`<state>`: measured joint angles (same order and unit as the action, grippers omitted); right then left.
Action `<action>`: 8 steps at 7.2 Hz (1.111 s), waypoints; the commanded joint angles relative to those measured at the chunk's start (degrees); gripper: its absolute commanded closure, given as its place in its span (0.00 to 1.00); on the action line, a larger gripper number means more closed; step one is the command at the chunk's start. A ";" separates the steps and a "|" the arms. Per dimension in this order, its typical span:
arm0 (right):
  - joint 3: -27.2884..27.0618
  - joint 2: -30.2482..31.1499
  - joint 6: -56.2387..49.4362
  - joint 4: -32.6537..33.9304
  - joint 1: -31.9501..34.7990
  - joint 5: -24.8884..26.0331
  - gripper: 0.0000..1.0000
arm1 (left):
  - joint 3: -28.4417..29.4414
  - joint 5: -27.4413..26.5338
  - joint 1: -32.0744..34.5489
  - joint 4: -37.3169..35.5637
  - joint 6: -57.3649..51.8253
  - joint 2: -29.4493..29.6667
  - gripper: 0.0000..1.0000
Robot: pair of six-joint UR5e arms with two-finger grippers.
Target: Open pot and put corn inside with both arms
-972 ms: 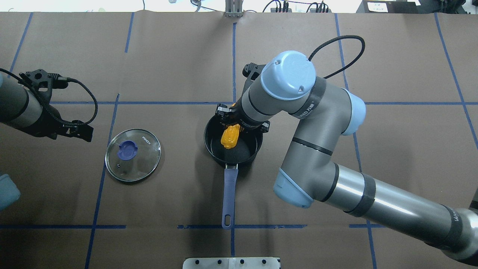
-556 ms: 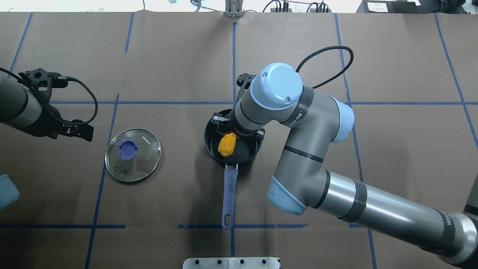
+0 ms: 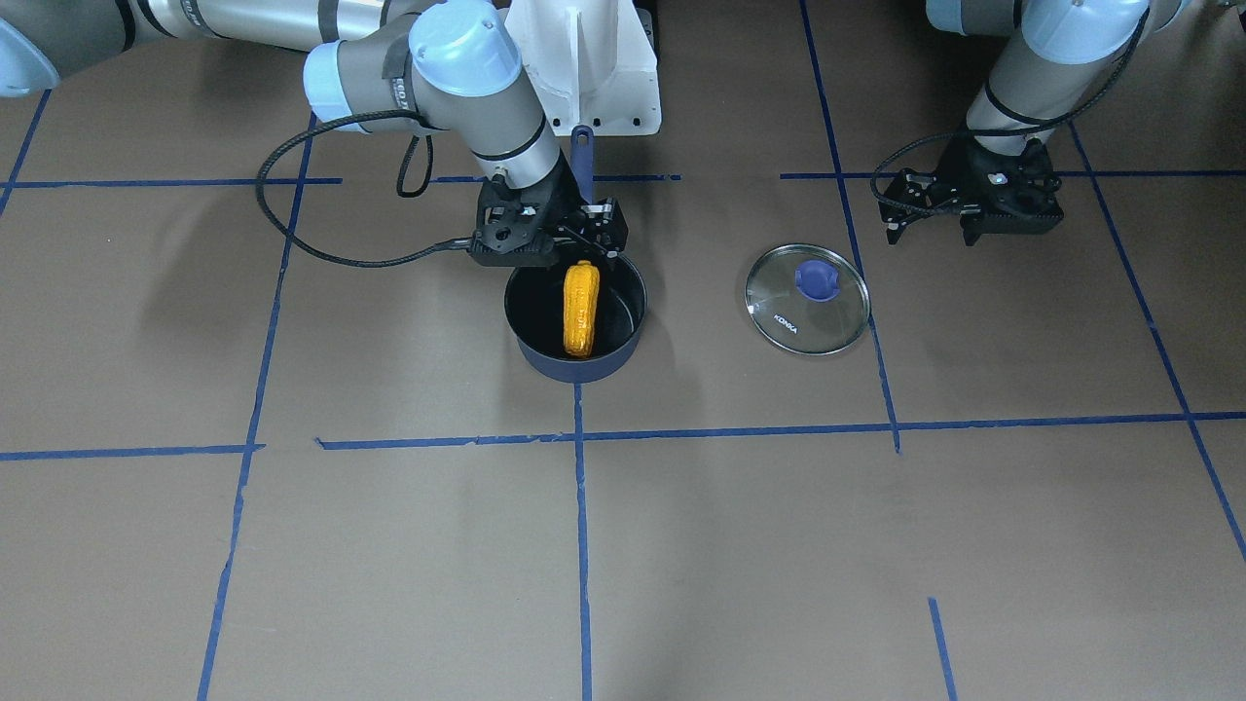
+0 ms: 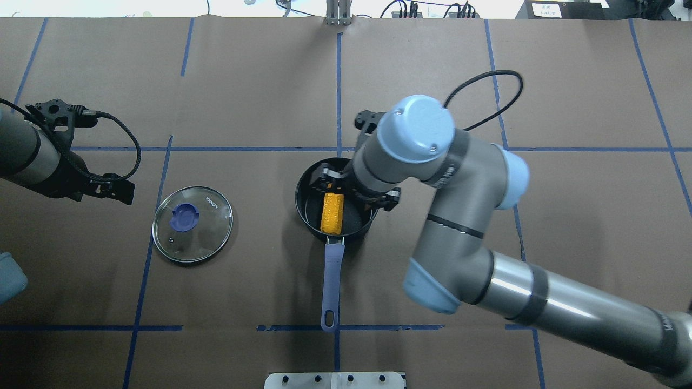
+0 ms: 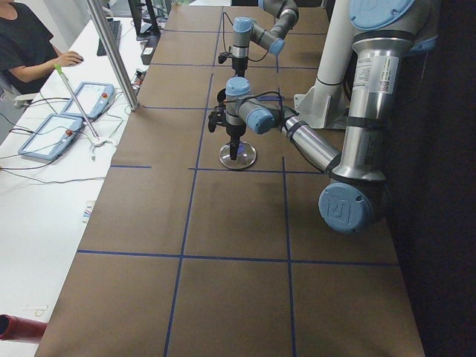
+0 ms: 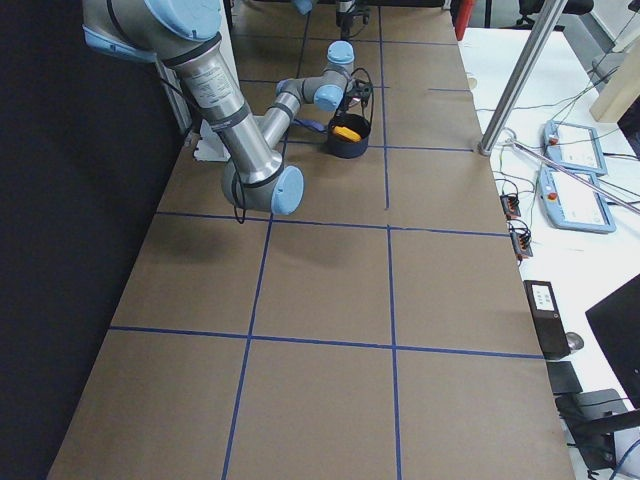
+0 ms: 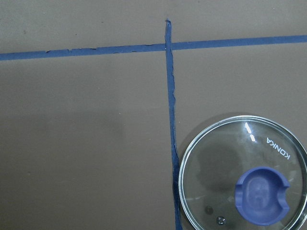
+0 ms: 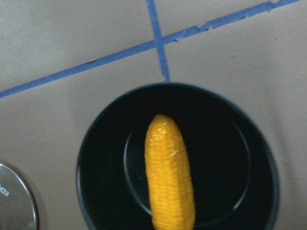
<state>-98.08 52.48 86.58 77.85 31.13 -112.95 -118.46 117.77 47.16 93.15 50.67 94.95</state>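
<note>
The corn (image 4: 332,213) lies flat inside the open dark pot (image 4: 303,183), free of any gripper; it also shows in the front view (image 3: 580,310) and the right wrist view (image 8: 169,177). The pot's blue handle (image 4: 331,286) points toward the robot. My right gripper (image 3: 574,248) hovers over the pot, open and empty. The glass lid (image 4: 192,224) with its blue knob lies flat on the table to the pot's left. My left gripper (image 4: 116,189) hangs beside the lid, open and empty, apart from it. The lid fills the lower right of the left wrist view (image 7: 244,177).
Brown paper with blue tape lines (image 4: 243,148) covers the table. The white base stand (image 3: 584,68) is just behind the pot's handle. A black cable (image 3: 292,224) loops from the right wrist. An operator (image 5: 30,44) sits at a side desk with tablets.
The corn, held tilted over the pot before, now lies flat inside it. My right gripper has let it go and opened. The left arm has not moved.
</note>
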 commanded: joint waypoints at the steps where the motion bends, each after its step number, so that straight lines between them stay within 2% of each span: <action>1: -12.25 16.07 -11.34 0.37 8.53 -8.19 0.00 | -0.01 0.09 0.48 -0.07 -3.70 -1.95 0.00; 2: -13.96 24.08 -21.17 0.29 16.08 -13.30 0.00 | -0.02 0.26 4.05 -0.50 -12.78 -3.96 0.00; 3: -14.41 30.77 -32.93 0.29 23.29 -17.26 0.00 | 0.16 2.61 9.13 -0.51 -22.97 -7.55 0.00; 4: -14.16 38.24 -48.54 0.37 31.89 -21.31 0.00 | 1.99 6.90 17.27 -0.86 -35.77 -9.50 0.00; 5: -13.54 45.36 -63.40 0.55 39.72 -22.30 0.00 | 5.31 9.56 24.84 -2.34 -47.39 -10.48 0.00; 6: -11.97 50.74 -76.16 0.55 45.97 -22.31 0.00 | 8.83 10.02 32.66 -6.18 -59.07 -10.40 0.00; 7: -9.87 53.92 -84.21 0.55 50.21 -22.31 0.00 | 9.91 11.24 38.22 -11.18 -65.46 -9.97 0.00; 8: -6.11 54.22 -90.82 0.64 53.91 -22.40 0.00 | 12.27 13.95 43.06 -14.10 -65.96 -10.13 0.00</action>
<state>-107.94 104.44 5.65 78.41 79.71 -135.18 -108.85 129.09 83.48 83.39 -10.85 84.86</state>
